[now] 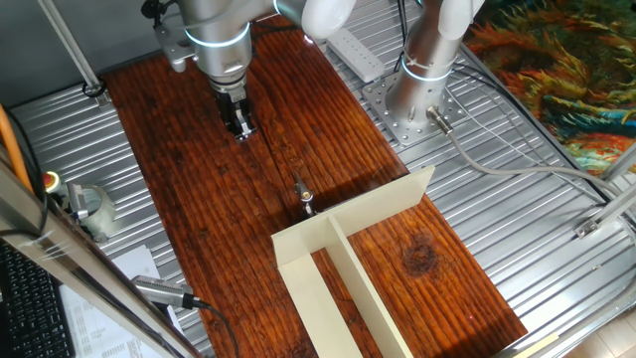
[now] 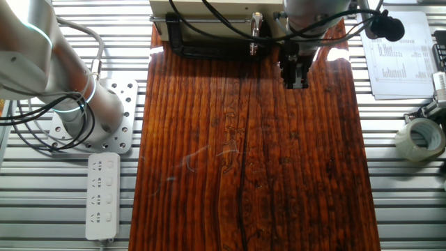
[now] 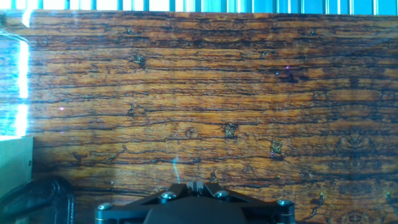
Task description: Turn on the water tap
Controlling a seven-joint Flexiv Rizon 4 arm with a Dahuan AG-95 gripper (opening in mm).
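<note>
The water tap [image 1: 304, 196] is a tiny silver stem with a thin lever. It stands on the wooden board just beyond the cream divider walls [image 1: 343, 244]. In the other fixed view the tap [image 2: 256, 26] sits at the far edge, held by a black C-clamp [image 2: 202, 49]. My gripper [image 1: 239, 127] hovers over the board up and left of the tap, clearly apart from it. In the other fixed view my gripper [image 2: 294, 78] is to the tap's right. Its fingers are together and hold nothing. In the hand view my gripper [image 3: 196, 185] shows shut over bare wood; the tap is out of that view.
A second arm's base [image 1: 417, 99] is bolted beside the board, with a white power strip [image 1: 358, 55] near it. A tape roll [image 2: 420, 139] and papers [image 2: 401, 52] lie off the board. The clamp's end [image 3: 34, 199] shows at the hand view's lower left.
</note>
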